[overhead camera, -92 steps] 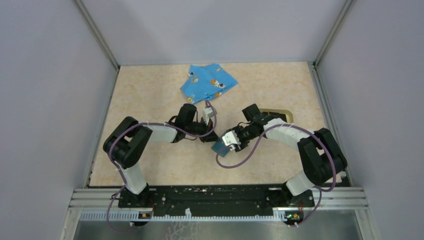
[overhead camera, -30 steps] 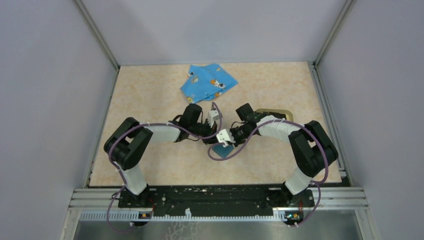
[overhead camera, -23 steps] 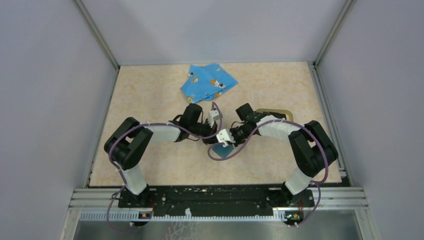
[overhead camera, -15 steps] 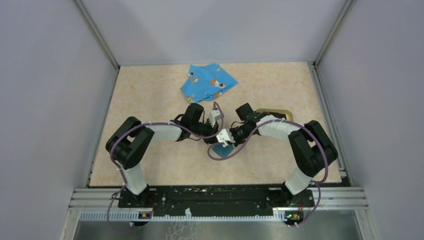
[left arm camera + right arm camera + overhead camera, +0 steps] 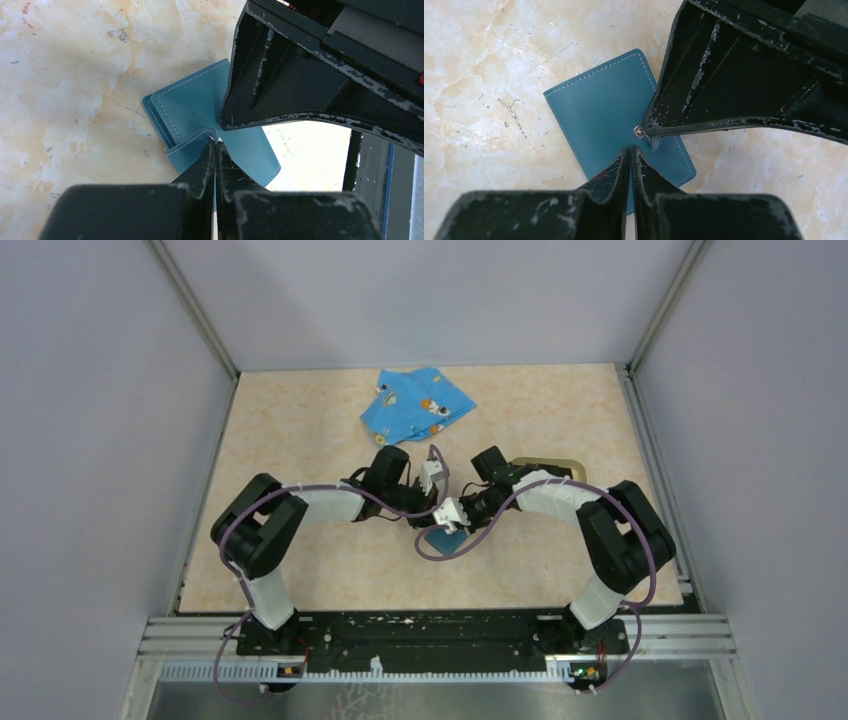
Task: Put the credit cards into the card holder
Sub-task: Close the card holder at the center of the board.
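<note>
My left tool [image 5: 215,145] and right tool [image 5: 630,151] are both squeezed shut, tips meeting on the teal card holder [image 5: 594,117], which lies on the counter [image 5: 479,65]. I cannot see inside it.

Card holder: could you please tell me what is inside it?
At the edge of the card holder, only teal layers show; the left gripper pinches its flap. The flap covers the interior; no card shows.
</note>
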`<state>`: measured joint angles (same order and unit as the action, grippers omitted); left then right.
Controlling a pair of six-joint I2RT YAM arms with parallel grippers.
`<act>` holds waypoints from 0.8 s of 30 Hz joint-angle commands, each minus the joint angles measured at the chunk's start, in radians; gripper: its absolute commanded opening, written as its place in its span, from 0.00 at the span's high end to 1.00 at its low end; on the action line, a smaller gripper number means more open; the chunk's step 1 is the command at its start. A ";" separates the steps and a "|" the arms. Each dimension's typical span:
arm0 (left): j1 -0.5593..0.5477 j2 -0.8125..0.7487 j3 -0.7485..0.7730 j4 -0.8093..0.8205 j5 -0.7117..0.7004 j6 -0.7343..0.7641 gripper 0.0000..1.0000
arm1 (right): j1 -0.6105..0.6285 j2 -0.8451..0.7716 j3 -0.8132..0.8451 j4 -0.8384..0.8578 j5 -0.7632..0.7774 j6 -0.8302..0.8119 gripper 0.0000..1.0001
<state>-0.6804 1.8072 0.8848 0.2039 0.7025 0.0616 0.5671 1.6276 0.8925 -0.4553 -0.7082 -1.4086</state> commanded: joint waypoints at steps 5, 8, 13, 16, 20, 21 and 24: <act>-0.016 0.009 -0.009 -0.124 -0.028 0.063 1.00 | 0.017 0.024 0.019 -0.002 0.016 0.011 0.93; -0.016 0.001 -0.010 -0.134 -0.031 0.073 1.00 | 0.017 0.024 0.017 0.000 0.016 0.011 0.92; -0.016 -0.019 -0.003 -0.166 -0.050 0.094 1.00 | 0.017 0.025 0.016 0.000 0.015 0.014 0.92; -0.017 -0.031 0.002 -0.178 -0.057 0.101 1.00 | 0.017 0.022 0.017 0.001 0.014 0.013 0.92; -0.016 -0.025 0.011 -0.182 -0.037 0.103 1.00 | 0.017 0.021 0.017 0.000 0.011 0.015 0.91; -0.016 -0.021 0.012 -0.182 -0.030 0.102 1.00 | 0.016 0.020 0.018 0.001 0.010 0.016 0.90; -0.018 -0.006 0.011 -0.167 -0.019 0.092 1.00 | 0.017 0.017 0.017 0.002 0.007 0.021 0.89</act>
<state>-0.6903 1.7786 0.8963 0.1184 0.6750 0.1318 0.5671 1.6276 0.8925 -0.4488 -0.7086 -1.4010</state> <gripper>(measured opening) 0.005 0.099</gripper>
